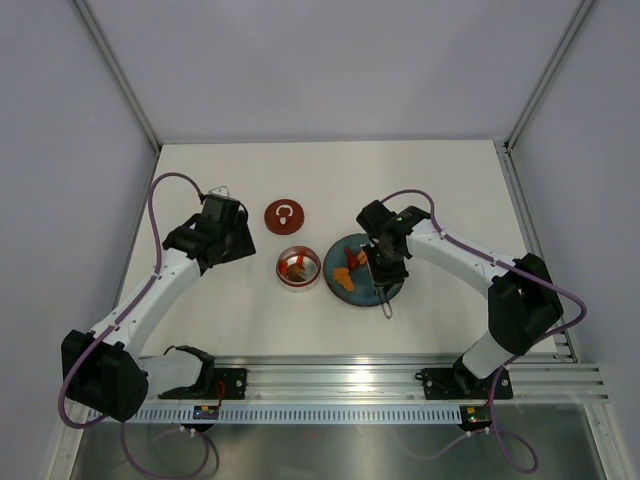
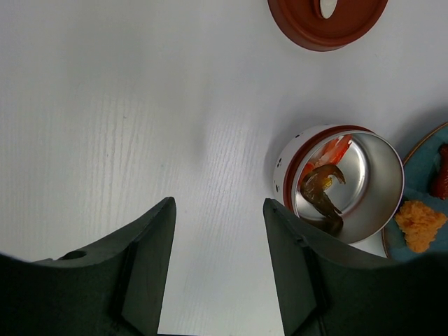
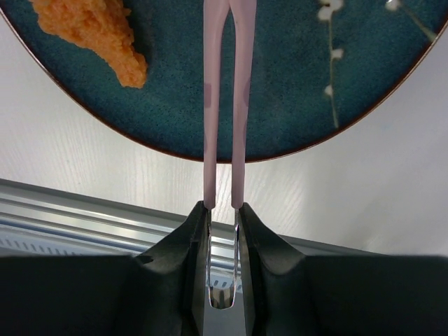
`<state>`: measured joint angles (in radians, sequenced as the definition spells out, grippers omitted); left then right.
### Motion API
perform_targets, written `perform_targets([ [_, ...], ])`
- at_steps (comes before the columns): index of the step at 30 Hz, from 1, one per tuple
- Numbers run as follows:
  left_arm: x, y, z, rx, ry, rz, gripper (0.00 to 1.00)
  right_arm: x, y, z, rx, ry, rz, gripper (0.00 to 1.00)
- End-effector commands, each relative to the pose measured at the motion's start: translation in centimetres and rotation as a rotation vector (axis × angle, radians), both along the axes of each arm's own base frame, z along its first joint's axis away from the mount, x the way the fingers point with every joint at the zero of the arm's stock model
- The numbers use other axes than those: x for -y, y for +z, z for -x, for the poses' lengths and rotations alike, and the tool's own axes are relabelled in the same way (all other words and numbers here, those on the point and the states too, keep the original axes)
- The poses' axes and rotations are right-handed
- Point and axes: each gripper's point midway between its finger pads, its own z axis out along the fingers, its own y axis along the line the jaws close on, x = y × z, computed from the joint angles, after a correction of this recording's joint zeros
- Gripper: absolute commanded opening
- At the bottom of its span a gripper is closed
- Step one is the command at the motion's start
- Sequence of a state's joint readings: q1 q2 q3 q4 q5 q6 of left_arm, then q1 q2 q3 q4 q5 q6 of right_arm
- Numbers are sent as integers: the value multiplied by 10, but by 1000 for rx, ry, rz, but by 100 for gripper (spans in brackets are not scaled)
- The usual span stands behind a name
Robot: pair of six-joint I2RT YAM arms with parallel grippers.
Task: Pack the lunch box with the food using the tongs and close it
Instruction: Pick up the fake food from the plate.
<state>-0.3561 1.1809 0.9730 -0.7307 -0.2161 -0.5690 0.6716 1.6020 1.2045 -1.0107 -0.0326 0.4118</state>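
bending over the plate (image 3: 294,105), right gripper (image 3: 224,210) pinches the tongs (image 3: 242,105); left gripper (image 2: 218,210) gapes.

The table (image 1: 330,170) is white with a faint wood grain. The lid (image 1: 284,215) is dark red with a white loop. The lunch box (image 2: 285,168) is shiny steel inside, reddish at the rim and white outside with small dark dots. In it lie a red piece (image 2: 334,149) and a dark brown piece (image 2: 318,192). The plate (image 3: 294,84) is deep teal, brown-edged, with a white sprig pattern, and carries an orange piece (image 3: 94,28). The tongs (image 3: 242,105) are pale pink. The arms (image 1: 150,297) are white and black, with purple cables (image 1: 152,205).
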Motion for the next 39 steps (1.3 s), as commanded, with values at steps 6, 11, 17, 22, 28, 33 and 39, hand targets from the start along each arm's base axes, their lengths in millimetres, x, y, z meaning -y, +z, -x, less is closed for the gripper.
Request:
perform_targets([
  [6,6,9,-9,41,-5,32,57,-16,8,-10,31,64,-58,27],
  [11,5,9,-8,40,-2,33,57,-18,-2,-15,7,85,-27,29],
  [17,3,10,-8,41,4,20,57,-25,-1,-19,1,102,-46,31],
  [22,4,11,-9,41,-1,23,57,-31,5,-24,11,107,-64,32],
  [28,3,9,-9,36,-1,14,57,-32,3,-22,-2,109,-66,38],
  [33,4,9,-11,37,-2,16,57,-31,-5,-17,-27,112,-63,38],
  [39,4,9,-12,36,-3,16,57,-35,-11,-11,-48,121,-68,38],
])
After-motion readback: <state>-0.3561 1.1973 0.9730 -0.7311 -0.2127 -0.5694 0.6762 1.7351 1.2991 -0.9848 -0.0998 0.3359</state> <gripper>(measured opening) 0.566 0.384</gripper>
